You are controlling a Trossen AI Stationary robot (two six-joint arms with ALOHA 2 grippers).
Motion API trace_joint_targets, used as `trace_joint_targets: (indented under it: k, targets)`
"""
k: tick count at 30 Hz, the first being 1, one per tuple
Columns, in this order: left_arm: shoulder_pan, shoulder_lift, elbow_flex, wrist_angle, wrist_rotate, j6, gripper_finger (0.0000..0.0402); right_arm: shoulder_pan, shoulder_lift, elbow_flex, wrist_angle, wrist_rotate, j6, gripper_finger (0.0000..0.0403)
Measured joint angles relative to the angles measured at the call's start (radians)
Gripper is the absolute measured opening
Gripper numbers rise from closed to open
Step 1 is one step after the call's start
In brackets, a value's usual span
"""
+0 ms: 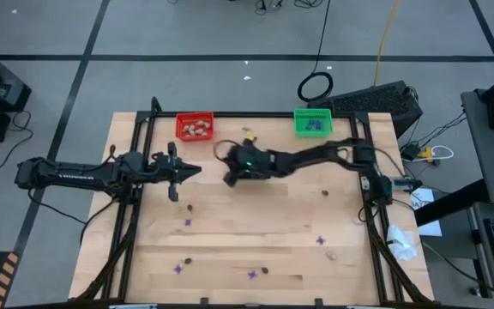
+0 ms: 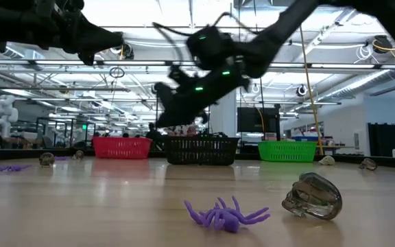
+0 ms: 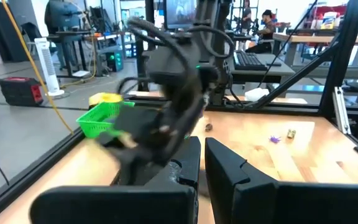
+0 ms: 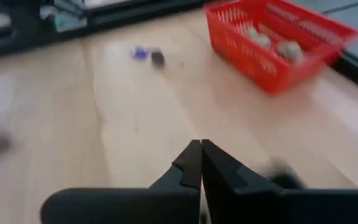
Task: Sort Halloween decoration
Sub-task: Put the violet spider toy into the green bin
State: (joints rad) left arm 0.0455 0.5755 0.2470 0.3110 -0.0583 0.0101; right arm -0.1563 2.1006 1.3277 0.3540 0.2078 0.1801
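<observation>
Tiny trinkets lie scattered on the wooden table: purple spiky ones (image 1: pixel 187 222) (image 1: pixel 320 241), dark bits (image 1: pixel 189 207) (image 1: pixel 324 192) and a pale lump (image 1: pixel 331 254). In the low view a purple spider (image 2: pixel 225 216) and a dark see-through skull lie near the front edge. My right gripper (image 1: pixel 228 178) hangs shut above the table's middle, toward the far side, with nothing showing between its fingertips (image 4: pixel 201 155). My left gripper (image 1: pixel 194 171) waits at the left, level, its fingers shut (image 3: pixel 202 158) and holding nothing.
A red basket (image 1: pixel 194 127) with pale lumps and a green basket (image 1: pixel 312 122) with purple pieces stand along the far edge. A black basket (image 2: pixel 201 149) stands between them in the low view. A black frame (image 1: pixel 135 146) rims the table.
</observation>
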Motion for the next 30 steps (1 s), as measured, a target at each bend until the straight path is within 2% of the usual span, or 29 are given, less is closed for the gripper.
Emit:
trace_joint_targets:
  k: [7,11,15,19,24,30]
  targets:
    - [-0.019,0.020,0.000,0.004,0.014,-0.027,0.0020,0.062,-0.324,-0.363,0.007,0.032,0.002,0.0000]
    - [-0.055,0.083,0.011,-0.017,0.009,-0.026,0.0020,0.106,-0.488,-0.544,-0.001,0.069,0.002,0.0000]
    - [-0.106,0.177,0.077,-0.073,-0.016,-0.023,0.0020,0.137,-0.628,-0.672,0.009,0.104,0.002,0.0000]
    - [-0.188,0.276,0.187,-0.196,-0.046,-0.006,0.0020,0.159,-0.738,-0.747,0.006,0.106,-0.010,0.0000]
    - [-0.300,0.379,0.372,-0.468,-0.071,-0.004,0.0020,0.166,-0.829,-0.772,-0.029,0.108,-0.051,0.0000]
    - [-0.439,0.493,0.560,-0.790,-0.073,-0.155,0.0020,0.166,-0.850,-0.772,-0.039,0.107,-0.071,0.0000]
